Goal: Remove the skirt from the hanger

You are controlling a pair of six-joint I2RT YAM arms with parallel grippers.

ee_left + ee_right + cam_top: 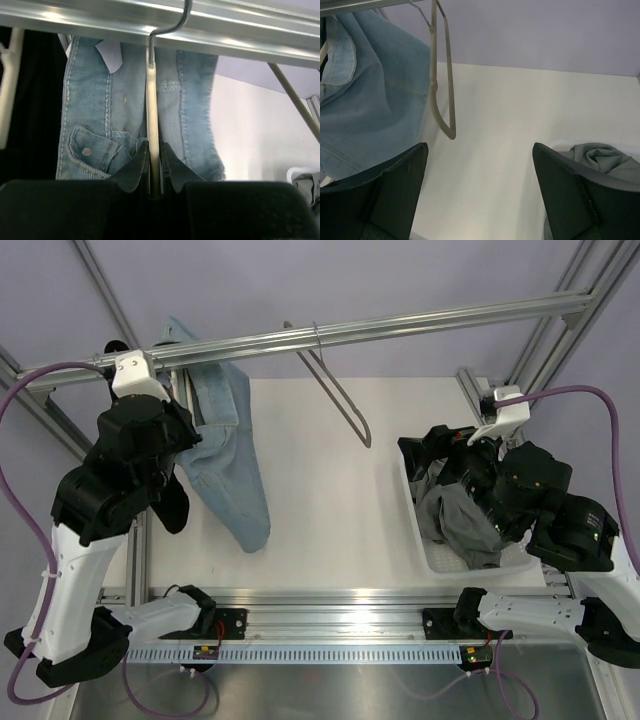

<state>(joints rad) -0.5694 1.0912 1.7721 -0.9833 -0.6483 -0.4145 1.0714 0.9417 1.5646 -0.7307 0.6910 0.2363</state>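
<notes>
Both task things are well apart: the skirt [462,525], soft dark grey cloth in a crumpled heap, lies in the white plastic bin [413,525] at the right. The hanger [432,65], thin taupe plastic, hangs bare from the metal rail [400,325] mid-scene. Removal looks done. The right gripper [479,147] is spread wide and empty by the bin. The left gripper [154,150] is pinched narrow on a pale hanger [153,110] carrying a stiff, stitched denim shirt [235,480] at far left. Probable next move: right gripper closes again.

L jaws clamped, R jaws spread.
</notes>
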